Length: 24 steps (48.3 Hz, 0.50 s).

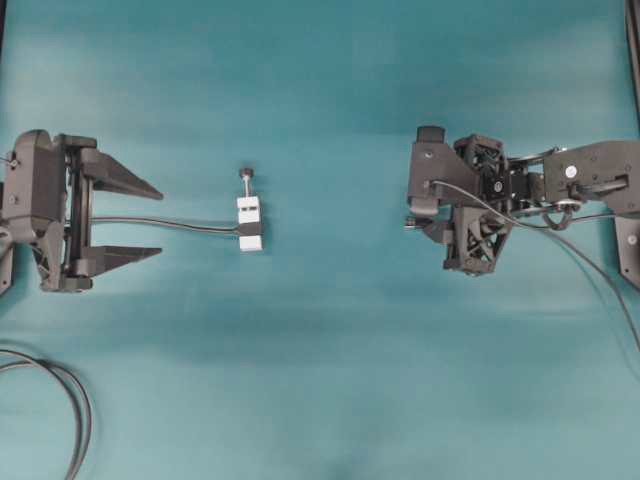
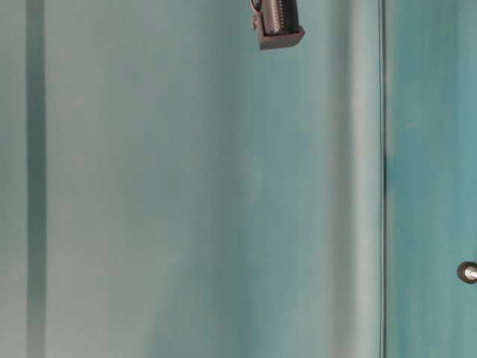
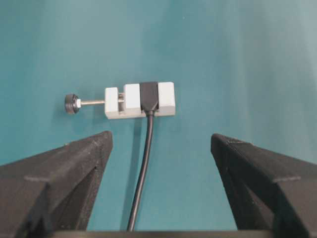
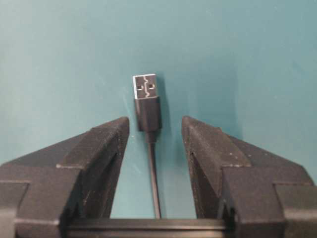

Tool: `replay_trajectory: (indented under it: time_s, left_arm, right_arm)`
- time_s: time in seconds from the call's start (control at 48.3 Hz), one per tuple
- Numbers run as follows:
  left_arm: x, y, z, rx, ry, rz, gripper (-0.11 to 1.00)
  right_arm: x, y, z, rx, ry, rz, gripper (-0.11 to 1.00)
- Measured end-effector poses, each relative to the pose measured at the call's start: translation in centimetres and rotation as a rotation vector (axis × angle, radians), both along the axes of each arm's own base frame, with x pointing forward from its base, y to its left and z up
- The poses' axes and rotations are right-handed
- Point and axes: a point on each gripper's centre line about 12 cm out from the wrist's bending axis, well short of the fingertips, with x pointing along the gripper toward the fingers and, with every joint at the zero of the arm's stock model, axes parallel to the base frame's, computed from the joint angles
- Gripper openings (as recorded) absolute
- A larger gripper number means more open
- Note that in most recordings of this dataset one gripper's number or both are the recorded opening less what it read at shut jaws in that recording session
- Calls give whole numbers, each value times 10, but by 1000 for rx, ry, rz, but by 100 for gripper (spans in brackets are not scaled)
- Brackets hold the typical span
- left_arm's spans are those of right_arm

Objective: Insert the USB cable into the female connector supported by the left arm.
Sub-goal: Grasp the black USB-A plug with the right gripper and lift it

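The USB cable's silvery plug [image 4: 145, 87] with its dark grey body lies on the teal table, its thin cable [image 4: 154, 183] running back between my right fingers. My right gripper [image 4: 155, 124] is open, with one finger on each side of the plug body and a gap on both sides. In the overhead view the right gripper [image 1: 420, 215] is at right of centre, with the plug tip [image 1: 409, 224] showing at its left. The white block [image 3: 166, 96] holds a black female connector [image 3: 149, 95]. My left gripper [image 3: 161, 141] is wide open and empty, short of the block [image 1: 250, 222].
The block's own dark cable [image 1: 150, 222] runs back between the left fingers. A screw with a black knob [image 1: 245, 174] sticks out of the block. A looped black cable [image 1: 70, 400] lies at the lower left edge. A dark arm part [image 2: 277, 22] shows at the top of the table-level view.
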Motion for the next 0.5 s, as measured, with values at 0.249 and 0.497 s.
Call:
replay_trajectory:
  time_s: [0.249, 0.497]
  left_arm:
    - [-1, 0, -1, 1, 12, 0, 93]
    - [-1, 0, -1, 1, 12, -1, 93]
  right_arm:
    - [1, 0, -9, 2, 29, 1, 49]
    - [6, -1, -10, 3, 31, -2, 48]
